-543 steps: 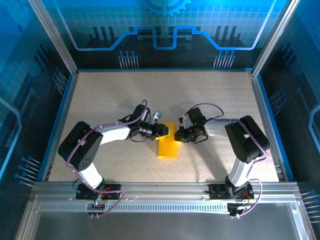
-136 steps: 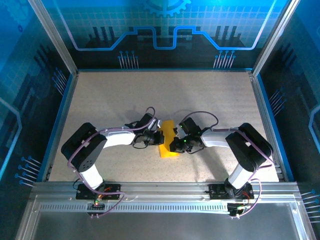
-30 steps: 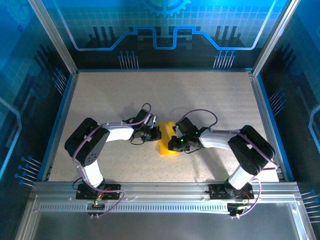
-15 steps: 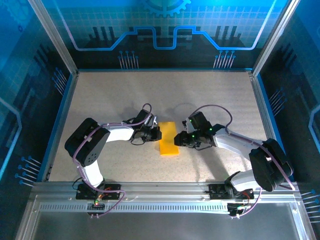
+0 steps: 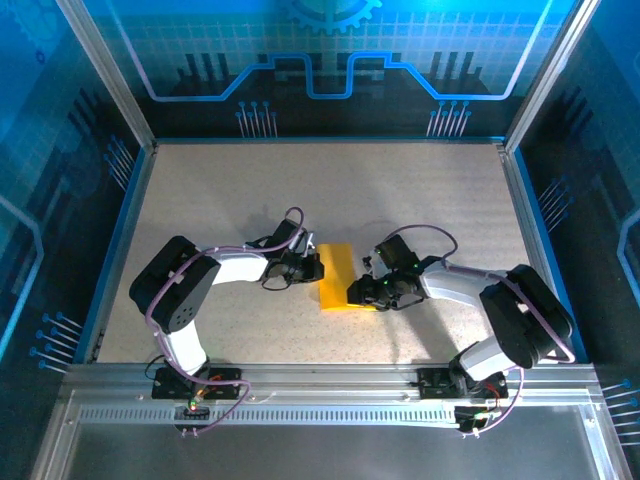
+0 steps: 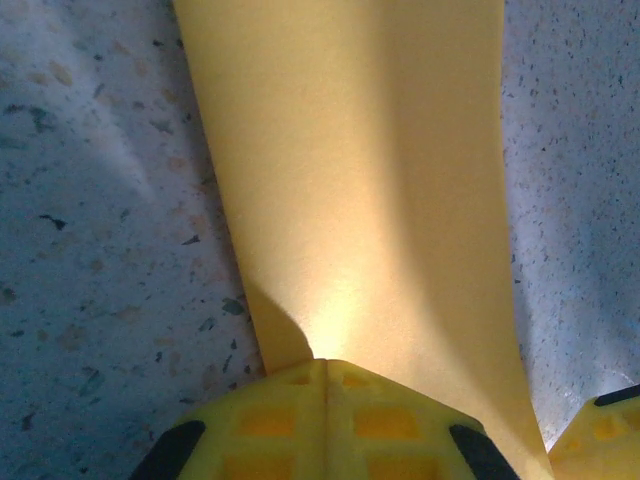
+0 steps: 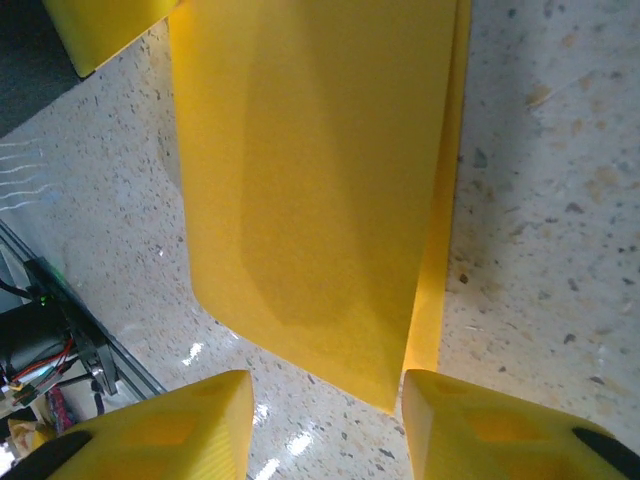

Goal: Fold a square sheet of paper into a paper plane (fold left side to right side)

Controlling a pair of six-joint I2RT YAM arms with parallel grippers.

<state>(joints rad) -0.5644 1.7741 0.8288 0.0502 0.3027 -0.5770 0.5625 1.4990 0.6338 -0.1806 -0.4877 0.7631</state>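
Speckled table (image 5: 200, 200), centre: square sheet of paper (image 5: 337, 278), folded narrow. Left pincer (image 5: 316, 268): shut, pressing its left edge. Right pincer (image 5: 357, 293): newly parted, empty, shifted to the near-right corner; a regrip is likely.

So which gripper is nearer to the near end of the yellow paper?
Right. The right gripper sits by the paper at its right edge, close to that end; the left gripper is at its left edge, farther back.

Left tool (image 6: 325, 372) is clamped shut; right tool (image 7: 322, 400) stands parted.
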